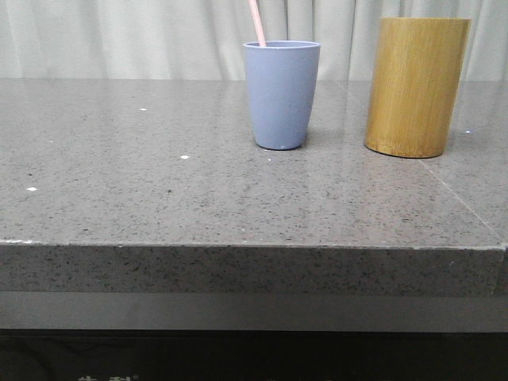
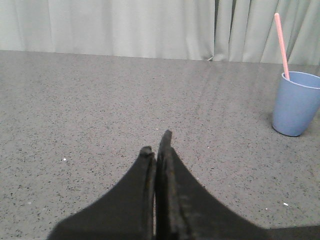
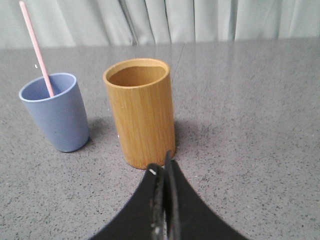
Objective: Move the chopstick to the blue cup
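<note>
The blue cup stands upright near the middle back of the grey table, also seen in the left wrist view and the right wrist view. A pale pink chopstick leans inside it, its upper end sticking out above the rim. My left gripper is shut and empty, well away from the cup over bare table. My right gripper is shut and empty, close in front of the bamboo cylinder. Neither gripper shows in the front view.
A taller tan bamboo cylinder stands right of the blue cup; its inside looks empty. The table's front edge runs across the front view. Pale curtains hang behind.
</note>
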Robot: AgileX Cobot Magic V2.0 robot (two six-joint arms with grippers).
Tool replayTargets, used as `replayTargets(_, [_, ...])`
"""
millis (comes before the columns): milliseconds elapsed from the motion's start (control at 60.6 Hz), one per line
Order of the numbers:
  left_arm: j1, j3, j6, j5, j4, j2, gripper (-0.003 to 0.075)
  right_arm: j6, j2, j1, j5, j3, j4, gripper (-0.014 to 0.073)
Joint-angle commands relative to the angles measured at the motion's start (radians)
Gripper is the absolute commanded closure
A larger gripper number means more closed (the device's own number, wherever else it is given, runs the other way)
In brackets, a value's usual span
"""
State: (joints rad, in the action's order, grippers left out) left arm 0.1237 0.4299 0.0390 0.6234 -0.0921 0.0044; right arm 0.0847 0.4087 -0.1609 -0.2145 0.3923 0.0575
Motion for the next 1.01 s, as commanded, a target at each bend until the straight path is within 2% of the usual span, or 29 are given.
replayTargets(0, [-0.003,0.022,-0.007,-0.082,-0.012,0.014,0.0738,-0.003,-0.093,0.008,0.121,-0.032,0.007,0.0660])
replayTargets(231, [-0.003,0.022,-0.007,-0.082,-0.012,0.014,0.0738,-0.003,-0.231,0.008,0.115,-0.090,0.007,0.0660])
replayTargets(991, [-0.003,0.022,-0.007,-0.082,-0.012,0.014,0.0738,-0.003,-0.234,0.008,0.113,-0.090,0.007,0.0660])
